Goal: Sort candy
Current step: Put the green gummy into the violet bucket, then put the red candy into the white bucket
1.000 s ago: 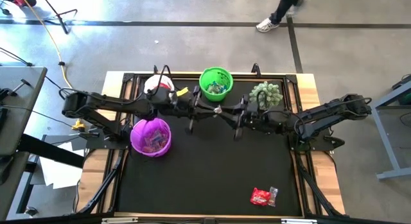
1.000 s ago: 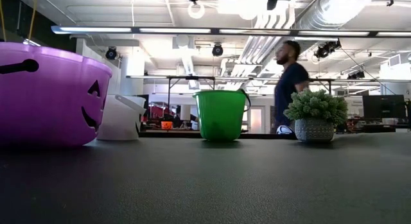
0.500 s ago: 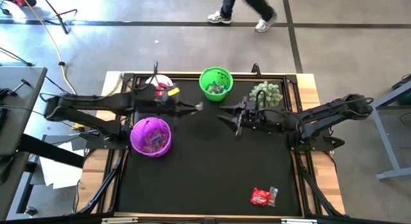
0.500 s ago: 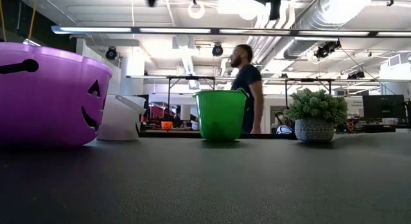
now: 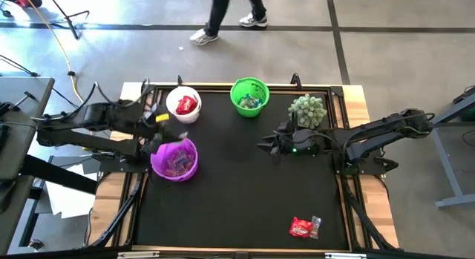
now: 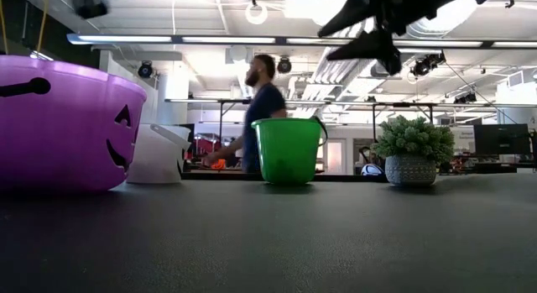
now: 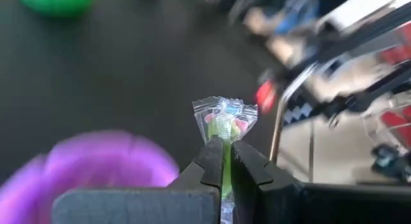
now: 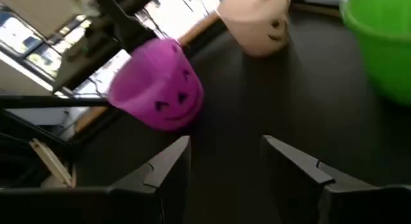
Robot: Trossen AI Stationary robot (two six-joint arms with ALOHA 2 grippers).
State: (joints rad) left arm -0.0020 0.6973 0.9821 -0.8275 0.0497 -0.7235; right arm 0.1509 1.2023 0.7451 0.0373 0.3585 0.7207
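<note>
Candy (image 7: 224, 121) pinched in left pincer (image 7: 224, 161)

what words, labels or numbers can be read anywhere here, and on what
None can be read.
Candy held in the left tool: clear wrapper, print too blurred to read.
Red candy on the mat: wrapper too small to read.
Purple bucket and white bucket: only pumpkin faces, no text.

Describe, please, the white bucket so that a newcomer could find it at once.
Start at the black table and look along its far edge. Two buckets stand near the left corner; the white bucket is farthest into that corner, beyond the purple bucket and left of the green bucket. It alone shows red candy inside.
</note>
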